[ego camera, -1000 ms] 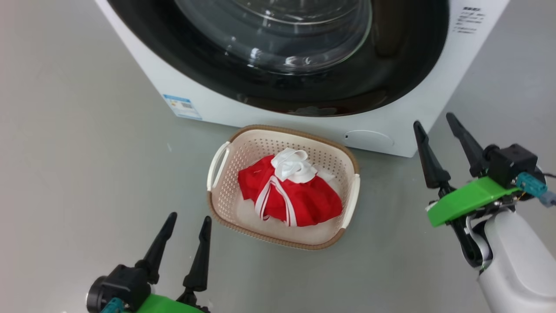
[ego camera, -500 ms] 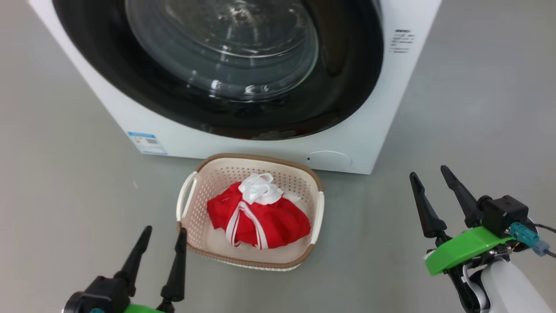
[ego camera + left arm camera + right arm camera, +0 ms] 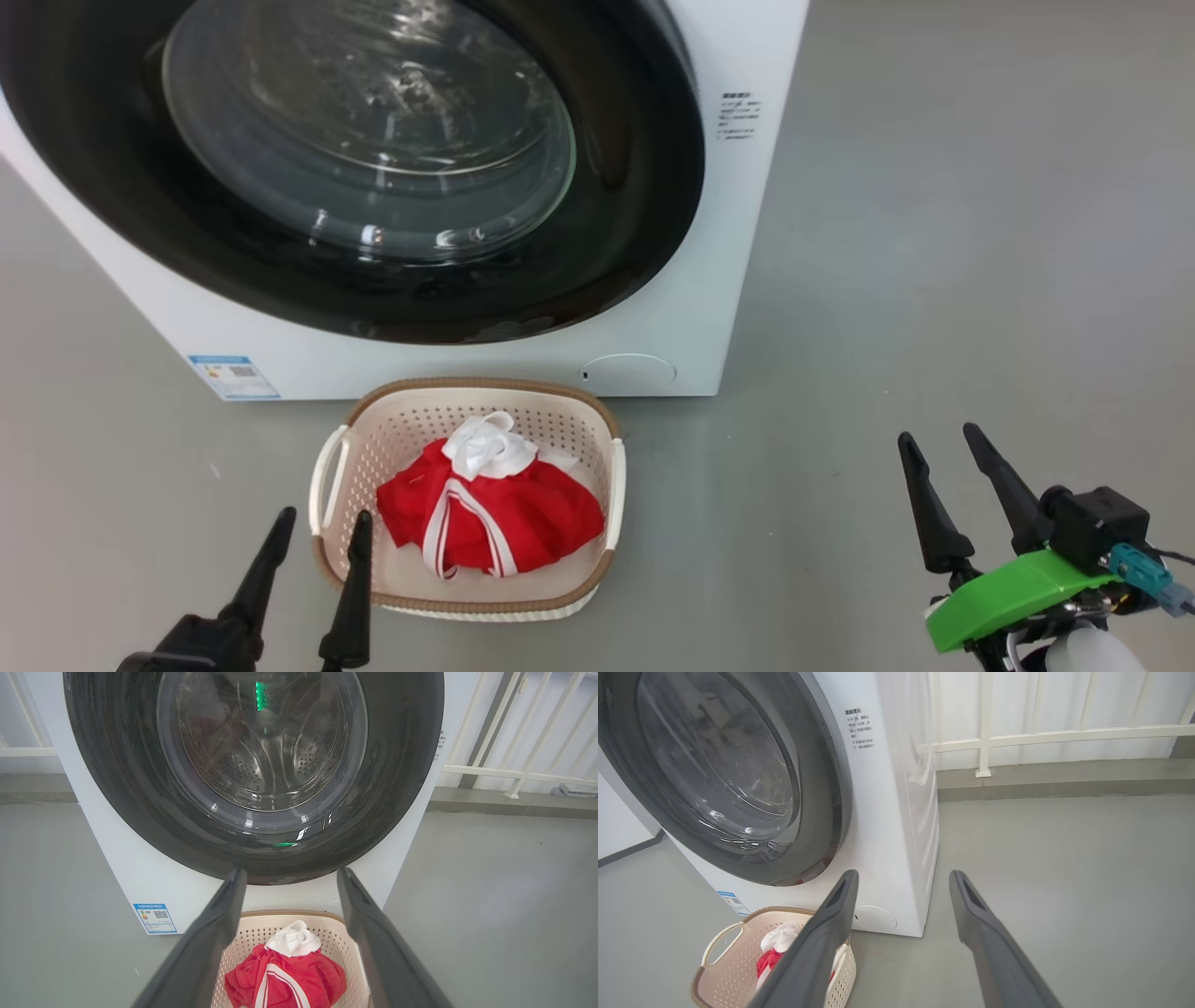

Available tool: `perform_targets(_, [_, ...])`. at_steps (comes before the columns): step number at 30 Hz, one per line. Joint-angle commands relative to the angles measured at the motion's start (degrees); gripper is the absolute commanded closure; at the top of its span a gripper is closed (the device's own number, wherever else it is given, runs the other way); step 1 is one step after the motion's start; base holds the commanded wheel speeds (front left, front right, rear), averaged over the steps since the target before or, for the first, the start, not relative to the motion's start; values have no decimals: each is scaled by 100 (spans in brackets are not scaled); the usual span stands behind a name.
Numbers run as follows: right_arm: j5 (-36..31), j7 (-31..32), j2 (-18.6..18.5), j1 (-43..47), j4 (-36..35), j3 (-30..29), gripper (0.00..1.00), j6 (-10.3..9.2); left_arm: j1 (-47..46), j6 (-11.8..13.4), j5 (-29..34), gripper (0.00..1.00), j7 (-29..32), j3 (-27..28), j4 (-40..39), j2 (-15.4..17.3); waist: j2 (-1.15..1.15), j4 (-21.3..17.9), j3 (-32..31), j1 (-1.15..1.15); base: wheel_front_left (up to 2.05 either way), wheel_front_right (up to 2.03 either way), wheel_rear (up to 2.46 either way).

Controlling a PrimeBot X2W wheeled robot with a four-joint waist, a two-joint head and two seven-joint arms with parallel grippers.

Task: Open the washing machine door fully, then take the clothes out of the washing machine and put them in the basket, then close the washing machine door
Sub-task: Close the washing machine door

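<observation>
Left gripper (image 3: 323, 515): low and pulled in near the robot, fingers spread apart, nothing between them. Its right finger lies over the near left corner of the basket (image 3: 485, 382) in the head view; whether it touches the rim cannot be told. The wrist view looks between the fingers onto the basket below and the machine beyond.

Basket: just ahead and to the right of the left gripper, on the floor (image 3: 934, 280), tight against the foot of the washing machine (image 3: 738, 233). Likely parked there so laundry drops a short way from the drum mouth. The clothes (image 3: 504, 513) sit bundled inside it, red with white bands, a white piece on top. None hangs over the rim.

Washing machine door (image 3: 373, 159): ahead of both grippers, above the basket. Black frame lies flush against the white front in the right wrist view, so it reads as closed. Steel drum shows through the glass; no clear sign of fabric inside. Blue sticker (image 3: 233, 376) low on the front, ahead of the left gripper.

Right gripper (image 3: 937, 434): well right of the basket, over bare floor, fingers apart and empty. The machine's right front corner stands ahead and to its left.

Judgement: all three steps look done; both arms look parked clear.
</observation>
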Motion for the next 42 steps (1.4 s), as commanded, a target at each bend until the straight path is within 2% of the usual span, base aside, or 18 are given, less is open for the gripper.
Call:
perform_targets(1, [-29, -36, -24, 25, -159, 103, 0, -6, -11, -32, 13, 0, -69, 229, -160, 123, 0, -109, -79, 0, 0, 0, 0])
perform_targets(17, [-45, -36, -16, 412, -328, -50, 0, -6, 212, -33, -158, 0, -69, 299, -117, 287, 0, -501, -267, 0, 0, 0, 0])
perform_targets(42, [-105, -36, 20, 835, -480, -164, 0, -6, 418, -33, -62, 0, -69, 483, -226, 326, 0, -638, -471, 0, 0, 0, 0])
